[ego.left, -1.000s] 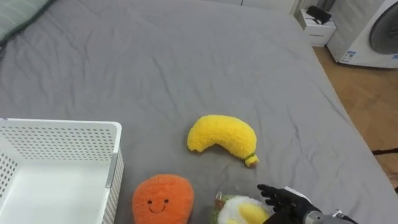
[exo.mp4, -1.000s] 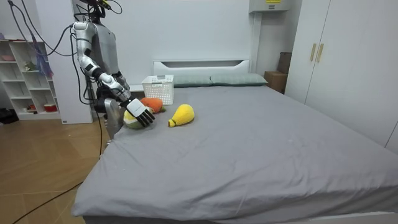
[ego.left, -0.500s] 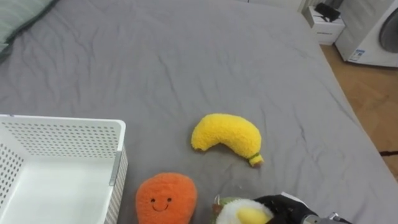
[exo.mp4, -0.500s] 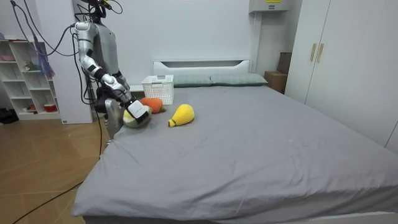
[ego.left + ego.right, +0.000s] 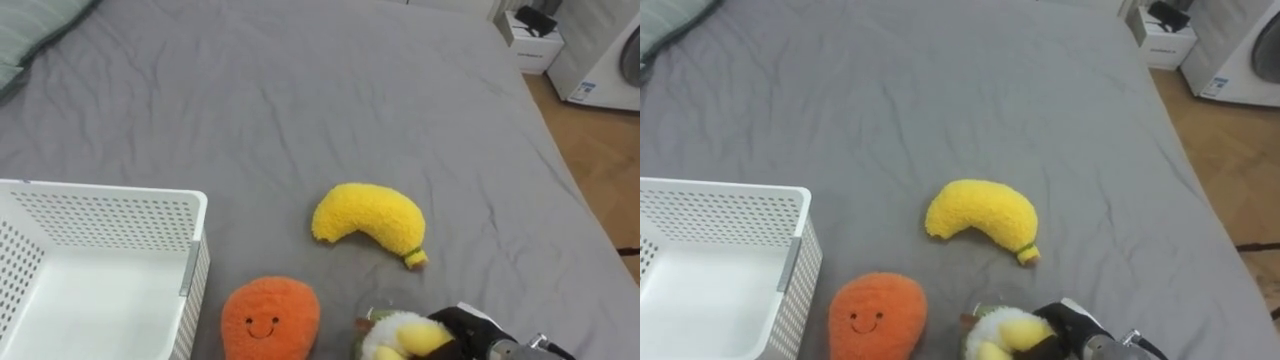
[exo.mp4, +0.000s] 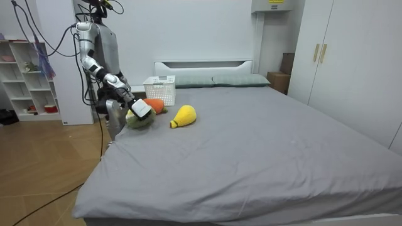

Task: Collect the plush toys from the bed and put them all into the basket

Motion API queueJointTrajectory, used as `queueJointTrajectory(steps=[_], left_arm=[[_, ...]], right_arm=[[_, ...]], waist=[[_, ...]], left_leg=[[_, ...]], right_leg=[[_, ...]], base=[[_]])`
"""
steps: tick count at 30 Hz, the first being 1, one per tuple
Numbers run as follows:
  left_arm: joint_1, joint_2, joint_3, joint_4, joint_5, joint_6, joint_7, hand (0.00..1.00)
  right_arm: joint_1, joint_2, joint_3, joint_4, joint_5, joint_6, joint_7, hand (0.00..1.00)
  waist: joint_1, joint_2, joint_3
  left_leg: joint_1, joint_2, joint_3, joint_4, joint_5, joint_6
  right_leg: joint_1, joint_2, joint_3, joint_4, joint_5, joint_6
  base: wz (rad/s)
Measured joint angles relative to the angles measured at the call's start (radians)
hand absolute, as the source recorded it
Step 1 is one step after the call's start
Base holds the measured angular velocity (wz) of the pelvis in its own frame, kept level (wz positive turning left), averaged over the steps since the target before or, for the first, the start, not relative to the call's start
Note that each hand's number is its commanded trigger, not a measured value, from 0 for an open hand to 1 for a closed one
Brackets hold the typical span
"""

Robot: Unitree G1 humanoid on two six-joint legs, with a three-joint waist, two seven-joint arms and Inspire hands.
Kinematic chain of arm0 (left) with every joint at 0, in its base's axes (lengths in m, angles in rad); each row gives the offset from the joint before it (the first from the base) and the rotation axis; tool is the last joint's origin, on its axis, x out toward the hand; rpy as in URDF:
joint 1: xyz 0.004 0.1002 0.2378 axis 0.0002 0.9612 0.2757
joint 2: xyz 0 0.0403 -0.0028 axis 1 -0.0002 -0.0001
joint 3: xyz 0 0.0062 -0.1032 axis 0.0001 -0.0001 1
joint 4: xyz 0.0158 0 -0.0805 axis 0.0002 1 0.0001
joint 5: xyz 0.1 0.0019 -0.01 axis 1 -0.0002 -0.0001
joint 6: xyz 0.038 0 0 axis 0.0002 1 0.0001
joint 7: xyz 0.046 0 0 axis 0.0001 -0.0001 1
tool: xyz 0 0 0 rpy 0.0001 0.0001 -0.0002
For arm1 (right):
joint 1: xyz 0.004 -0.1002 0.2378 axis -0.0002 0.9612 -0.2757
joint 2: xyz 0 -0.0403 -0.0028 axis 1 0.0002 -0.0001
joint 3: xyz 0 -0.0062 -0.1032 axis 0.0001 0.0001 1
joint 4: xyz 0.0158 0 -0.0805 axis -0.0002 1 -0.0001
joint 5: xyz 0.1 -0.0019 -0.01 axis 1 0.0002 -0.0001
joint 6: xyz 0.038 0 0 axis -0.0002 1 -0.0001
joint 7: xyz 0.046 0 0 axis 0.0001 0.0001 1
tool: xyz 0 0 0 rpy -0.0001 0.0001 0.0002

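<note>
Gripping the round white, yellow and green plush toy (image 5: 398,336) at the near edge of the grey bed (image 5: 300,90), with the dark fingers (image 5: 456,321) of the right hand (image 5: 478,338) curled round its right side. Differs from a second ago: then spread open just beside the toy, half a second ago already folding over it, now wrapped tight. Means a grasp that looks made but not yet proven, with the toy low over the sheet in the eye views and perhaps barely raised in the room view; cannot tell for certain. Leaves two more toys loose on the sheet, both lying where they were: a round orange plush toy with a smiling face (image 5: 270,318) just left of the held one, and a curved yellow plush banana (image 5: 368,217) a little farther up the bed. Finds the white perforated plastic basket (image 5: 110,192) on the bed at the left, just beside the orange toy, with no toy in the part in sight. Stands at the bed's side near the headboard end, at the room view's left, right arm reaching down over the mattress. Calls next, probably, for a lift and a carry leftward over the orange toy, then a release above the basket's open top. Risks a slip out of a one-sided hold on soft plush; worth a firm squeeze before swinging across.
</note>
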Motion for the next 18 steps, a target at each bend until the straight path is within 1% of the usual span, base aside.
queueJointTrajectory(steps=[3, 6, 8, 10, 12, 15, 16, 18], left_arm=[[0.000, 0.001, 0.001, 0.002, 0.000, 0.000, -0.001, 0.00], [0.000, 0.003, 0.000, 0.002, 0.001, 0.000, -0.002, 0.00], [0.000, 0.003, -0.001, 0.006, 0.001, 0.000, -0.002, 0.00], [0.000, 0.003, -0.001, 0.007, 0.003, -0.001, -0.001, 0.00], [0.001, 0.003, -0.001, 0.001, 0.003, 0.000, -0.001, 0.00], [-0.001, 0.003, -0.004, 0.000, 0.002, 0.000, -0.002, 0.00], [-0.003, 0.003, -0.004, 0.000, 0.002, 0.000, -0.002, 0.00], [-0.002, 0.004, -0.003, -0.004, 0.004, -0.002, -0.002, 0.00]], right_arm=[[-0.001, -0.001, -0.014, -0.131, 0.000, 0.000, -0.001, 1.00], [-0.032, -0.003, -0.039, -0.260, 0.003, -0.002, 0.000, 1.00], [-0.058, -0.016, -0.046, -0.327, 0.027, -0.003, -0.007, 1.00], [-0.076, -0.042, -0.057, -0.416, 0.033, -0.006, -0.019, 1.00], [-0.098, -0.050, -0.071, -0.464, 0.034, -0.006, -0.023, 1.00], [-0.142, -0.049, -0.077, -0.498, 0.042, -0.005, -0.036, 1.00], [-0.165, -0.048, -0.076, -0.499, 0.044, -0.003, -0.035, 0.99], [-0.186, -0.049, -0.080, -0.514, 0.063, 0.002, -0.034, 0.95]], waist=[[-0.008, -0.001, 0.0020], [-0.018, 0.000, 0.0055], [-0.025, 0.002, 0.0079], [-0.024, 0.003, 0.0090], [-0.025, 0.005, 0.0108], [-0.023, 0.003, 0.0120], [-0.023, 0.002, 0.0118], [-0.022, -0.001, 0.0094]], left_leg=[[0.000, -0.001, 0.000, 0.001, 0.000, 0.000], [0.000, -0.001, 0.000, 0.001, 0.000, 0.000], [0.002, -0.002, 0.001, 0.001, 0.000, 0.000], [0.002, -0.001, -0.001, -0.001, 0.000, 0.000], [0.002, -0.001, 0.000, -0.002, 0.000, 0.000], [0.000, -0.001, -0.005, -0.002, 0.000, 0.000], [-0.003, -0.002, -0.009, -0.001, 0.000, 0.000], [-0.008, -0.005, -0.019, 0.001, 0.000, 0.001]], right_leg=[[0.001, -0.001, 0.001, 0.000, 0.000, 0.000], [0.001, -0.001, 0.002, 0.001, 0.000, 0.000], [0.001, 0.000, 0.002, 0.001, 0.000, 0.000], [0.002, 0.001, 0.002, 0.001, 0.000, 0.000], [0.002, 0.002, 0.002, 0.000, 0.000, 0.000], [0.002, 0.002, -0.003, 0.001, 0.000, 0.000], [0.001, 0.001, -0.008, 0.002, 0.000, 0.000], [0.001, 0.000, -0.018, 0.001, -0.002, 0.003]], base=[[0.00], [0.00], [0.00], [0.00], [0.00], [0.02], [0.07], [0.14]])
